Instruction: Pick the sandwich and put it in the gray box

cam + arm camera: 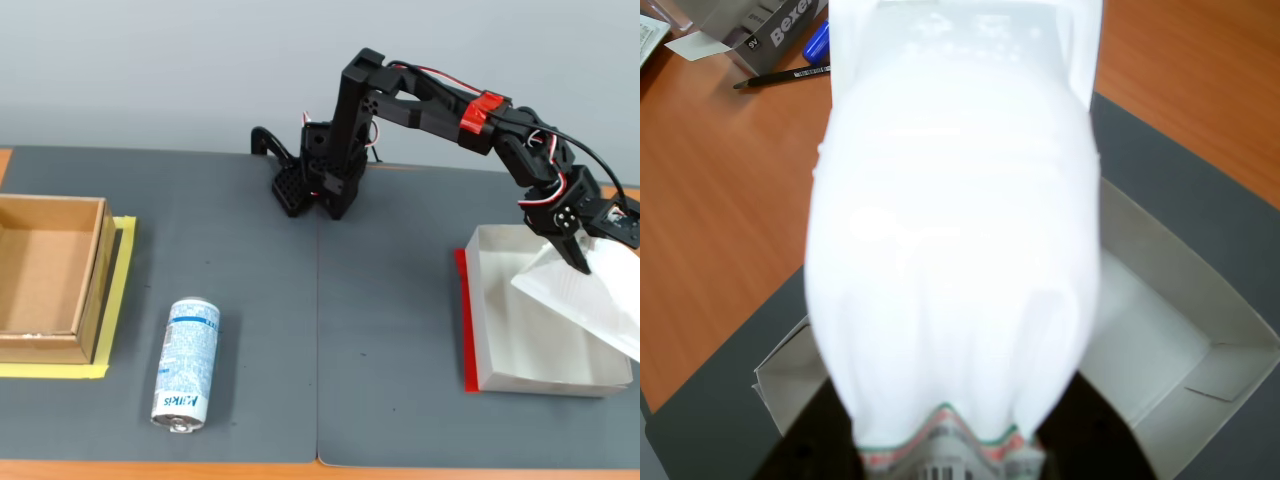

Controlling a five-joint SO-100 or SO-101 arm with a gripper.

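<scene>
1. Pinching the sandwich (585,292) by its upper end, the gripper (578,252) has its fingers pressed against the package, so the white wedge hangs tilted below them rather than lying flat.
2. The sandwich sits over the right part of the gray box (500,330) in the fixed view, its lower end dipping toward the tray floor; whether it touches yet is unclear.
3. In the wrist view the sandwich (955,250) fills the middle, with the gray box (1200,330) showing behind it, which suggests the carry is nearly done and release is the step left.
4. The arm (420,105) reaches far right from its base to get there.
5. Well apart on the left lie a can (186,364) and a brown cardboard box (50,275), both untouched.
</scene>
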